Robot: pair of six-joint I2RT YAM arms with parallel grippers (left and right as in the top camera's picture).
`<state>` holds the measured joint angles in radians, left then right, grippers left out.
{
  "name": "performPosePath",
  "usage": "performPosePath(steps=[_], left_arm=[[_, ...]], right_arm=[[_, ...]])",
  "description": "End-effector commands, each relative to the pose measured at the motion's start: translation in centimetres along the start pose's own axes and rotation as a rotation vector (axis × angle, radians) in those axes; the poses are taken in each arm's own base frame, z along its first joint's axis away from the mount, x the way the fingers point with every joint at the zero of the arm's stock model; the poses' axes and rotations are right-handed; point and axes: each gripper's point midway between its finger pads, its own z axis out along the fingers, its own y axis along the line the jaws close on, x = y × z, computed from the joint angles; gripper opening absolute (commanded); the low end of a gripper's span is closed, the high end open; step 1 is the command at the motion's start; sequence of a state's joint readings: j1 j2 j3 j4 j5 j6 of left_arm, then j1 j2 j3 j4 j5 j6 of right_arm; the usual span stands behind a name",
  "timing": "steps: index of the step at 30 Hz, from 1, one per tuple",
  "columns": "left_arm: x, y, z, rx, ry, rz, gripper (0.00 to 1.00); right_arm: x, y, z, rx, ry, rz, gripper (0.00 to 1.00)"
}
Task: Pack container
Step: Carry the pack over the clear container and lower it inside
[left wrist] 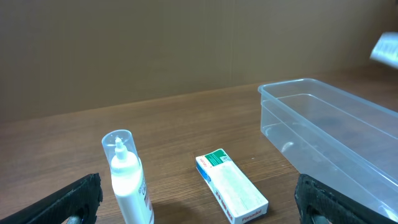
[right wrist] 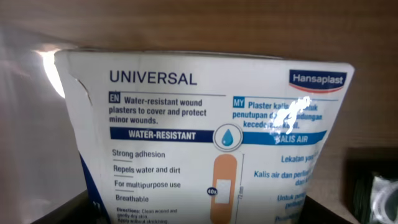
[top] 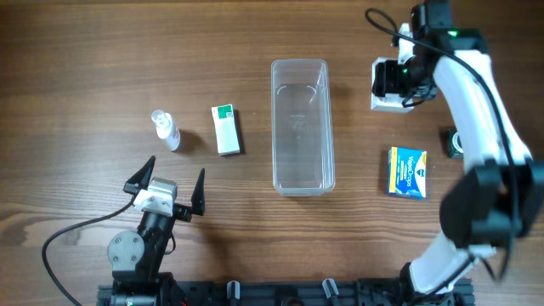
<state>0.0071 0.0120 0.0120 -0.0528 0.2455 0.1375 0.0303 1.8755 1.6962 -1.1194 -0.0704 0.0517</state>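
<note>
The container [top: 277, 127] lies in the middle of the table [top: 85, 68], its long sides running near to far, clear and with nothing inside; in the left wrist view it [left wrist: 329, 130] sits to the right. Left of it, close by but apart, a green-and-white box [top: 226, 129] lies flat, and further left a small white spray bottle [top: 166, 129] lies on the wood. Right of the container and a little nearer, a blue-and-yellow box [top: 407, 172] rests flat. At the far right, a white plaster box [top: 384, 100] is held up beside the container's far end. The right tool [top: 398, 78] is holding it. In the right wrist view the box's printed face [right wrist: 211, 137] fills the frame between the fingers, and they grip it. The left tool [top: 178, 166] sits near the left table edge, fingers wide apart and holding nothing.
</note>
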Motion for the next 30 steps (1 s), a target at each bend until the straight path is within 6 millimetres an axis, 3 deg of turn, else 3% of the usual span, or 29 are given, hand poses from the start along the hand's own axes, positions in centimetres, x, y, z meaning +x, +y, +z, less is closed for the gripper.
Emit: performPosePath(steps=[1, 3, 4, 7, 9, 14, 17, 26, 30], left_arm=[[0.2, 0.0, 0.0, 0.002, 0.001, 0.001, 1.00], [0.2, 0.0, 0.0, 0.002, 0.001, 0.001, 1.00], [0.2, 0.0, 0.0, 0.002, 0.001, 0.001, 1.00], [0.2, 0.0, 0.0, 0.002, 0.001, 0.001, 1.00], [0.2, 0.0, 0.0, 0.002, 0.001, 0.001, 1.00], [0.2, 0.0, 0.0, 0.002, 0.001, 0.001, 1.00], [0.2, 0.0, 0.0, 0.002, 0.001, 0.001, 1.00], [0.2, 0.0, 0.0, 0.002, 0.001, 0.001, 1.00], [0.2, 0.0, 0.0, 0.002, 0.001, 0.001, 1.00]], right_arm=[[1.6, 6.7, -5.9, -0.144, -0.068, -0.064, 0.75], [2.9, 10.2, -7.2, -0.173, -0.077, -0.123, 0.75], [4.3, 14.6, -6.8, -0.176, -0.065, -0.157, 0.75], [4.4, 17.5, -5.1, -0.117, -0.088, -0.155, 0.75], [4.3, 18.7, -2.9, -0.065, -0.085, -0.121, 0.75], [4.4, 18.3, 3.0, 0.041, -0.018, -0.077, 0.76], [4.2, 18.7, 5.3, 0.048, -0.004, -0.055, 0.77], [3.0, 17.2, 8.3, 0.062, 0.007, -0.085, 0.79], [2.3, 17.6, 8.7, 0.049, -0.019, -0.087, 0.79]])
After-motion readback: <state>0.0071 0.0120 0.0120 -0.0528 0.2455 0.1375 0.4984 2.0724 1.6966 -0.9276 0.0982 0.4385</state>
